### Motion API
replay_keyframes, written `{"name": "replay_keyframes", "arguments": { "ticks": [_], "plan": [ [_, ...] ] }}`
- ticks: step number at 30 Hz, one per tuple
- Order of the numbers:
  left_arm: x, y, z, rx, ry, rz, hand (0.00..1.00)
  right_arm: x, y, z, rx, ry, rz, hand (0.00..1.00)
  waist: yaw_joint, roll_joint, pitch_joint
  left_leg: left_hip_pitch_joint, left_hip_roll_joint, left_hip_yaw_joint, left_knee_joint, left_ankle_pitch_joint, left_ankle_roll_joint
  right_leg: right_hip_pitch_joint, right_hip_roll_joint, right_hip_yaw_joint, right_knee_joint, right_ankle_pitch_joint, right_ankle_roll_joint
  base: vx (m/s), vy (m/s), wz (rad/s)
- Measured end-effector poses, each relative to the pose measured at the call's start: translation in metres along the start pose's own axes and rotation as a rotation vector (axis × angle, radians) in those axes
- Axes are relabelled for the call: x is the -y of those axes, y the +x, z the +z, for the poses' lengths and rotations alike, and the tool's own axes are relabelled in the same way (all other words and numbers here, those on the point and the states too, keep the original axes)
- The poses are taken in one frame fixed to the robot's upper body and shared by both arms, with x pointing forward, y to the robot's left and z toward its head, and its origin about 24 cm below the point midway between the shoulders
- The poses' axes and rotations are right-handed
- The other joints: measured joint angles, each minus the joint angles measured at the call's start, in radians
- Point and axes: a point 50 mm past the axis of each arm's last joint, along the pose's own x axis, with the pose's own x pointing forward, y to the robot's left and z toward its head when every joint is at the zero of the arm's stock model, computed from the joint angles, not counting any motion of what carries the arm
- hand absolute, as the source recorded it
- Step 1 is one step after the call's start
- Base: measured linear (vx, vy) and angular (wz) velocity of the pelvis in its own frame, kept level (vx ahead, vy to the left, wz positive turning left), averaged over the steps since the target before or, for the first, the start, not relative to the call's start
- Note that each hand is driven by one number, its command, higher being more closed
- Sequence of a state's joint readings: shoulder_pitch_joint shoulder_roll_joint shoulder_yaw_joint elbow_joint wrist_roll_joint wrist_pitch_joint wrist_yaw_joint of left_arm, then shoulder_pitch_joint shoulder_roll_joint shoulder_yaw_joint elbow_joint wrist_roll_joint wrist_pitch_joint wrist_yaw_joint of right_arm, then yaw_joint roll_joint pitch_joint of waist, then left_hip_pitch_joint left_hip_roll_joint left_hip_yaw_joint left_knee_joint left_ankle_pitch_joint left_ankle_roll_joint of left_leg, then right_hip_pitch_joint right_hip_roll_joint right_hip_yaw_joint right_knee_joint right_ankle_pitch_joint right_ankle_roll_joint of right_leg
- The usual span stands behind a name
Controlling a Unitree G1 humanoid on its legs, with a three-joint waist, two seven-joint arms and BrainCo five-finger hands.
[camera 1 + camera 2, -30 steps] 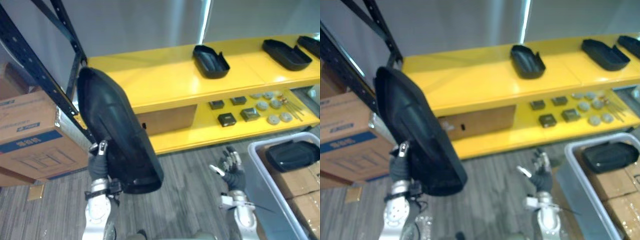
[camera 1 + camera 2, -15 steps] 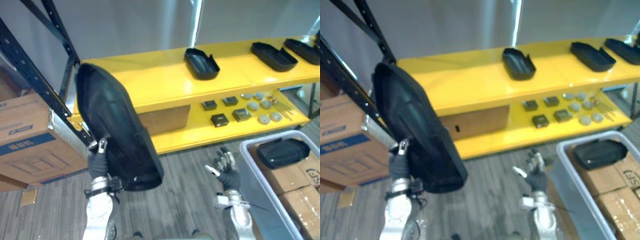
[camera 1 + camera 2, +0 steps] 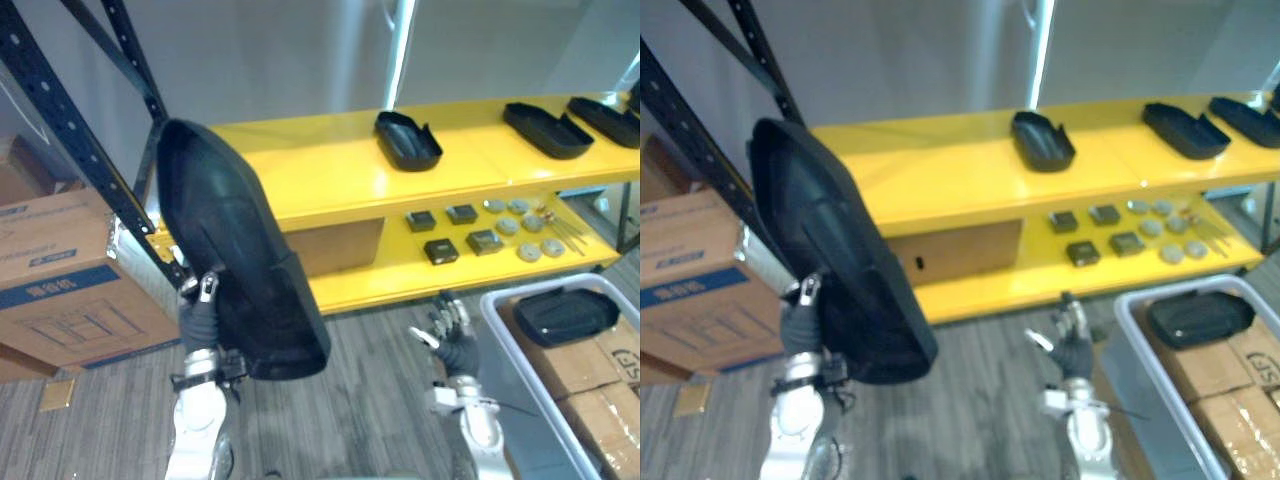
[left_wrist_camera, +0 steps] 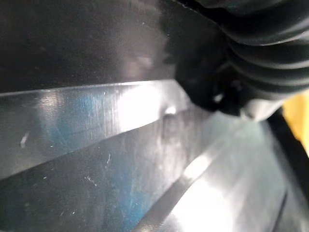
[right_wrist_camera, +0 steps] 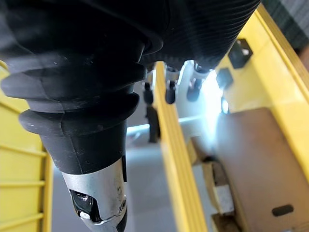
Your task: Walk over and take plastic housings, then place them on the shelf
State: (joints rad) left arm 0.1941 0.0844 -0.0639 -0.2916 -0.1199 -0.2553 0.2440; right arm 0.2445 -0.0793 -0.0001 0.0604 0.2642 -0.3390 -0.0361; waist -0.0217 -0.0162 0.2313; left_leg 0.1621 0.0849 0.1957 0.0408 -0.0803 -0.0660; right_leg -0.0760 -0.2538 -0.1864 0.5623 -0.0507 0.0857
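Note:
A large black plastic housing (image 3: 235,260) stands upright in front of the yellow shelf (image 3: 320,170), its glossy surface (image 4: 120,145) close in the left wrist view. My left hand (image 3: 200,318) is shut on its lower edge. Low at the right, my right hand (image 3: 452,338) hangs over the floor with straight fingers (image 5: 169,86), holding nothing. Three more black housings (image 3: 407,140), (image 3: 545,130), (image 3: 610,108) lie on the shelf's top board. Another housing (image 3: 562,312) rests in the grey bin (image 3: 505,345) at the lower right.
A dark blue rack post (image 3: 80,130) rises at the left, with a cardboard box (image 3: 70,270) beside it. The lower shelf board carries several small parts (image 3: 480,225) and a brown box (image 3: 335,245). Cardboard boxes (image 3: 600,375) fill the bin.
The whole picture has shifted slightly with the camera. The housing stays upright in my left hand and my right hand stays open.

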Motion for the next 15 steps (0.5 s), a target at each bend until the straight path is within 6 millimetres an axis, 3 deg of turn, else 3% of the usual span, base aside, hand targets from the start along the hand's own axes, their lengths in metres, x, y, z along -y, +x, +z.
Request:
{"name": "replay_keyframes", "arguments": {
  "ticks": [2,4,5,6,8,10,11,13,15],
  "plan": [
    [-0.006,0.001,0.001,0.005,0.034,-0.01,1.0,0.0,-0.003,-0.003,-0.011,0.017,-0.02,0.0,-0.006,-0.029,0.03,0.031,-0.004,-0.019,0.024,-0.02,0.006,-0.041,-0.013,0.057,0.131,0.037,-0.007,-0.07,0.013,0.06],
    [-0.009,0.001,0.002,0.007,0.045,-0.013,1.0,0.002,-0.009,-0.006,-0.024,0.035,-0.048,0.0,-0.018,-0.029,0.029,0.027,0.02,-0.035,0.025,-0.019,0.01,-0.044,0.012,0.071,0.115,0.026,-0.015,-0.01,0.004,0.12],
    [-0.014,0.002,0.003,0.01,0.045,0.005,1.0,0.001,-0.008,-0.005,-0.021,0.048,-0.036,0.0,-0.017,-0.03,0.029,0.012,0.034,-0.031,0.03,-0.018,0.011,-0.045,0.034,0.079,0.038,-0.034,-0.018,0.02,-0.045,-0.09],
    [-0.019,0.003,0.003,0.011,0.038,0.028,1.0,0.0,-0.008,-0.005,-0.018,0.048,-0.019,0.0,-0.019,-0.029,0.03,-0.009,0.04,-0.031,0.039,-0.02,0.008,-0.048,0.04,0.08,-0.05,-0.05,-0.015,0.03,-0.072,-0.13],
    [-0.024,0.004,0.004,0.013,0.045,0.053,1.0,0.0,-0.01,-0.006,-0.026,0.047,-0.005,0.0,-0.02,-0.026,0.035,-0.012,0.049,-0.023,0.042,-0.028,-0.004,-0.044,0.042,0.081,-0.17,-0.044,-0.01,0.08,-0.157,-0.13],
    [-0.027,0.004,0.005,0.017,0.056,0.063,1.0,0.0,-0.014,-0.008,-0.04,0.046,0.01,0.0,-0.02,-0.043,0.032,-0.01,0.051,-0.021,0.065,-0.048,-0.051,-0.006,0.048,0.086,-0.298,0.017,0.001,0.11,-0.211,-0.05],
    [-0.026,0.004,0.001,0.006,0.052,0.07,1.0,0.003,-0.014,-0.008,-0.046,0.032,0.013,0.0,-0.024,-0.03,0.045,0.0,0.07,-0.025,0.077,-0.061,-0.072,0.013,0.065,0.085,-0.3,0.022,0.047,0.11,-0.209,0.09],
    [-0.016,-0.004,-0.006,-0.036,0.008,0.067,1.0,0.012,-0.014,-0.005,-0.041,-0.004,0.003,0.0,-0.038,0.042,0.028,-0.008,0.134,-0.028,0.062,-0.049,-0.095,0.005,0.122,0.048,-0.314,0.003,0.021,0.22,-0.248,0.11],
    [-0.009,-0.006,-0.007,-0.043,-0.016,0.048,1.0,0.015,-0.012,-0.001,-0.025,-0.016,-0.005,0.0,-0.049,0.065,0.025,-0.005,0.157,-0.021,0.033,-0.029,-0.103,0.001,0.145,0.03,-0.314,-0.009,0.006,0.24,-0.186,0.11]
  ]
}}
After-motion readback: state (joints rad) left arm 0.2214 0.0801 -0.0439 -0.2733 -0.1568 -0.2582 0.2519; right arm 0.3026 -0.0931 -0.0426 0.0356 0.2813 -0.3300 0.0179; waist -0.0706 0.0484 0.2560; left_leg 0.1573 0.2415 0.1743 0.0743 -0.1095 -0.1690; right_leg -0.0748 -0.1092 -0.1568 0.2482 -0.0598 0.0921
